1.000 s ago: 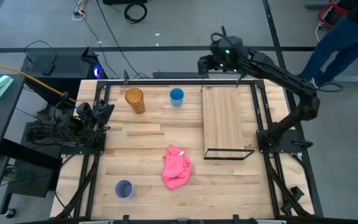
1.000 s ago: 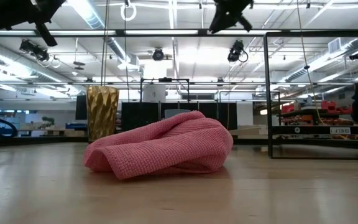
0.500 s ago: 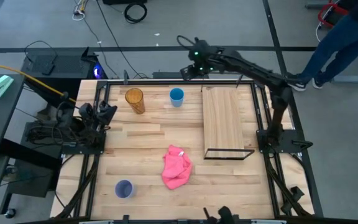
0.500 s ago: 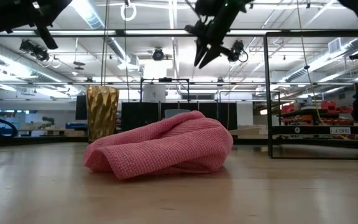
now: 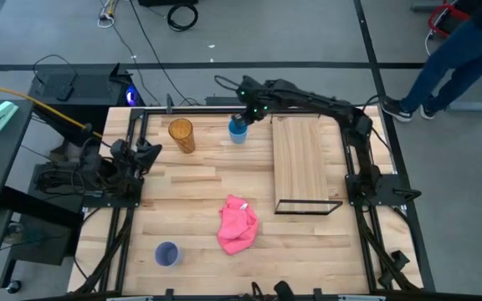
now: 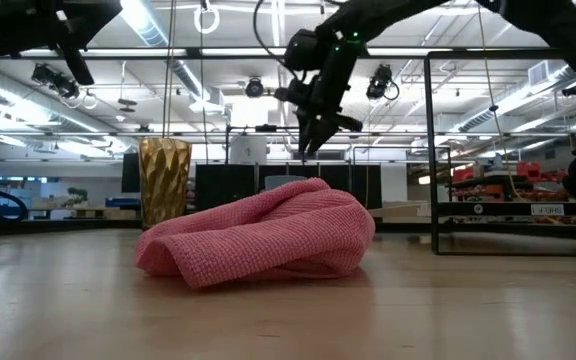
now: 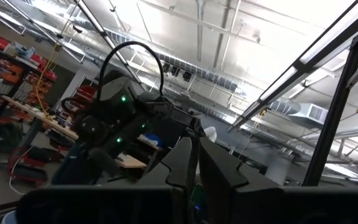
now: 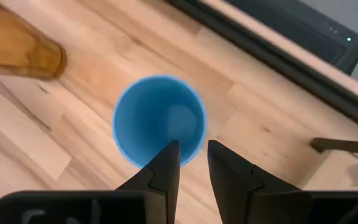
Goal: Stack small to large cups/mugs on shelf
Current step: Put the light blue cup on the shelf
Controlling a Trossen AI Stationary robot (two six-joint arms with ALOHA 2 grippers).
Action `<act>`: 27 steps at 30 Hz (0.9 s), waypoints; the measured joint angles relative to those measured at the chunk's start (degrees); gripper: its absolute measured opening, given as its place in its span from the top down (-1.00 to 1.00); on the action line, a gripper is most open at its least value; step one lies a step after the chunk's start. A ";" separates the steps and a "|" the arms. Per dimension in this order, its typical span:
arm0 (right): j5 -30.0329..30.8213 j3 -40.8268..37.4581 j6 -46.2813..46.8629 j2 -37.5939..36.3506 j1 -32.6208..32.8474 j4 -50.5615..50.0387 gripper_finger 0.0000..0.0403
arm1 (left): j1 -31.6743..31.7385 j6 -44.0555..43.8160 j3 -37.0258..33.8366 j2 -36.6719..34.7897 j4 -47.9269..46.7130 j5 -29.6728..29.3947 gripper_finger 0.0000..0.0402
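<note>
Light blue cup (image 5: 238,130) sits upright at the far edge of the table (image 5: 191,209), between the amber cup (image 5: 182,135) on its left and the shelf (image 5: 299,159) on its right, not touching either. Right gripper (image 5: 243,117) is now directly over it — the right wrist view looks straight down into the blue cup (image 8: 159,120), fingertips (image 8: 166,155) parted by a narrow gap and lined up over the near rim, nothing held between them. A second ago that gripper was out past the table's far edge near the shelf's back corner; half a second ago it was halfway across; now it is above the cup. In the low view the right gripper (image 6: 306,140) has dropped from the top of the picture to hang above the pink cloth (image 6: 263,240), tips pointing down.

Cups unmoved since the earlier frames: amber cup (image 6: 165,180) upright at far left, lavender cup (image 5: 166,253) alone at the near left corner, well apart from the rest. Pink cloth (image 5: 238,224) is in the same heap mid-table. Shelf board bare, nothing stacked yet.

Left gripper (image 5: 145,153) parked at the table's left edge, pointing up at the ceiling — fingers (image 7: 185,158) nearly together, a thin slit between them, holding nothing.

A person's legs (image 5: 454,50) stand on the floor beyond the far right corner.
</note>
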 joint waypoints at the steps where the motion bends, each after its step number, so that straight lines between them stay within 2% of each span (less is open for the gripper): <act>1: 0.00 0.00 0.00 0.47 0.23 0.00 0.55 | -0.01 0.00 0.00 0.00 -0.30 0.01 0.81; 27: 0.60 -0.07 -0.03 5.71 -0.72 0.73 0.55 | -0.01 -1.95 0.00 0.00 -2.34 0.01 0.82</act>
